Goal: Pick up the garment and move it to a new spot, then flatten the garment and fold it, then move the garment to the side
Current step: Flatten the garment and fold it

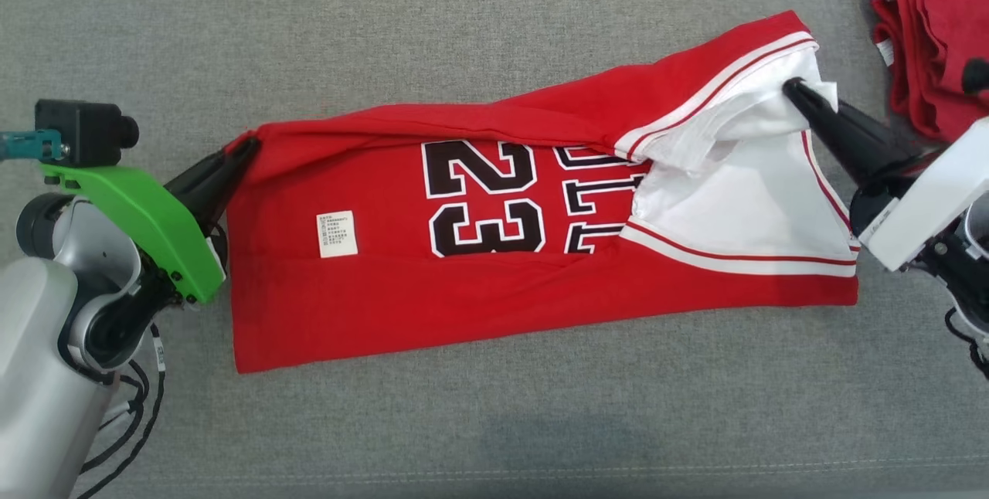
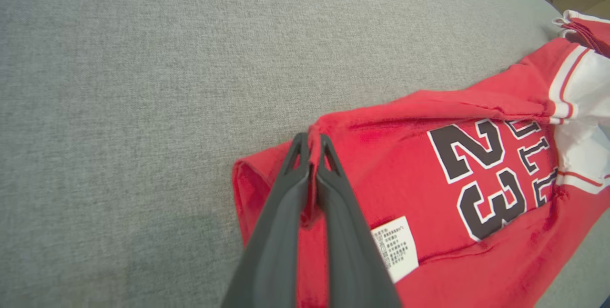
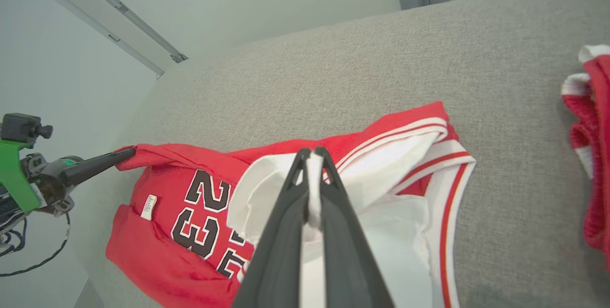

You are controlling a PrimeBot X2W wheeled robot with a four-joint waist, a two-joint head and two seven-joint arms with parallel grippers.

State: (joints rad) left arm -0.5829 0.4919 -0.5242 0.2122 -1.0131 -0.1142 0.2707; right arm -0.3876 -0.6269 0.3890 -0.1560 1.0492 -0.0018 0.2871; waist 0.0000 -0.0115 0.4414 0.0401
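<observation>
Garment (image 1: 463, 306), red jersey, lay stretched flat across the grey cushion (image 1: 386, 35), top edge folded over. My left pincer (image 1: 246, 150) was pinched tight on its red hem corner. My right pincer (image 1: 794, 88) was pinched tight on the white fold at the striped end. There was wide open cushion above and below. A red pile (image 1: 935, 35) lay near the right end. The number (image 1: 483, 198) read "23". The white tag (image 1: 337, 234) print was too small to read.

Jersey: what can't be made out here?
Care label on the jersey: print too small to read, head view.
Black lettering beside the 23: head view, partly covered by folded white fabric.
Red pile: cut off by head view's top-right corner.
</observation>
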